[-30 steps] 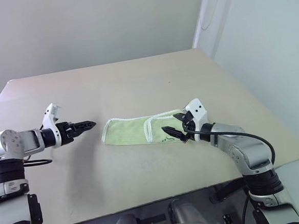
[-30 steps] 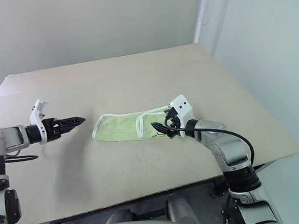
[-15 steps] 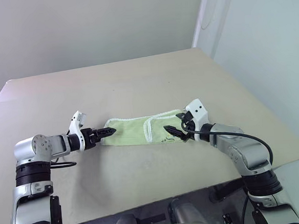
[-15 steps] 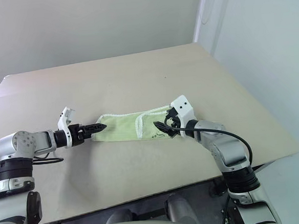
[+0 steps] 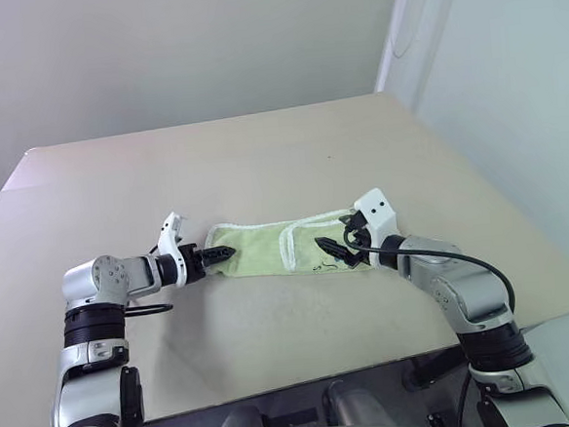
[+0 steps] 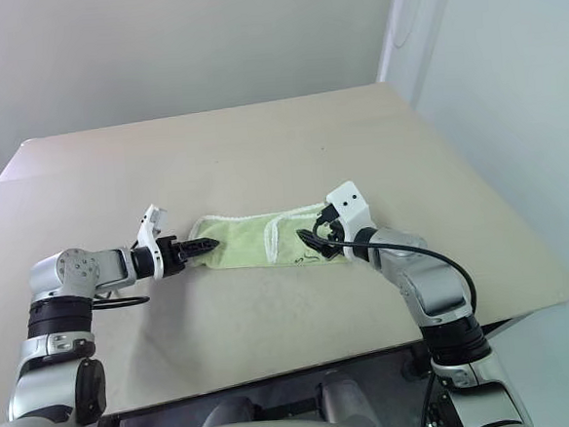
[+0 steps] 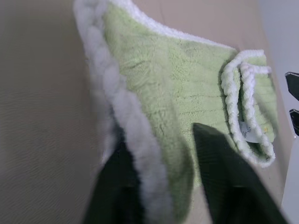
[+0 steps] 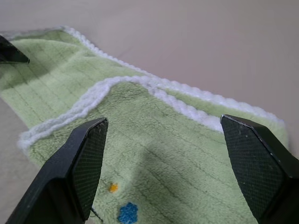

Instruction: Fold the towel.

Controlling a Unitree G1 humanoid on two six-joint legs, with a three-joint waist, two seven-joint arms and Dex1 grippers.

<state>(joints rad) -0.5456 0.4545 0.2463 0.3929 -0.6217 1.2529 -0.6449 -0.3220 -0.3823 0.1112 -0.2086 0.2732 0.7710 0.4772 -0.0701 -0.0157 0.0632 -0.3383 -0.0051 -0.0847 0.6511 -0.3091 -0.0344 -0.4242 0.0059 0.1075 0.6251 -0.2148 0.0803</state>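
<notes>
1. The towel point(image 5: 285, 247) lies flat on the tan worktop point(image 5: 261, 156), near the middle of its front half, stretched out from left to right.
2. It is light green with a white fuzzy edge. Its right part is folded over onto itself, so a second white edge crosses the cloth there.
3. A small dark stitched mark sits near the towel's front right corner. In the right wrist view, small blue and orange marks show on the cloth there.
4. The left hand point(image 5: 219, 251) lies low at the towel's left end, pointing to the right along the worktop.
5. In the left wrist view its two black fingers point(image 7: 222, 177) stand on either side of the towel's white left edge, one on the worktop side and one on the green cloth. They are drawn in around that edge, but whether they already pinch it cannot be told.
6. The right hand point(image 5: 332, 248) hovers over the folded right end of the towel, pointing left.
7. Its fingers point(image 8: 79, 163) are spread wide with nothing between them, the green cloth lying below them.
</notes>
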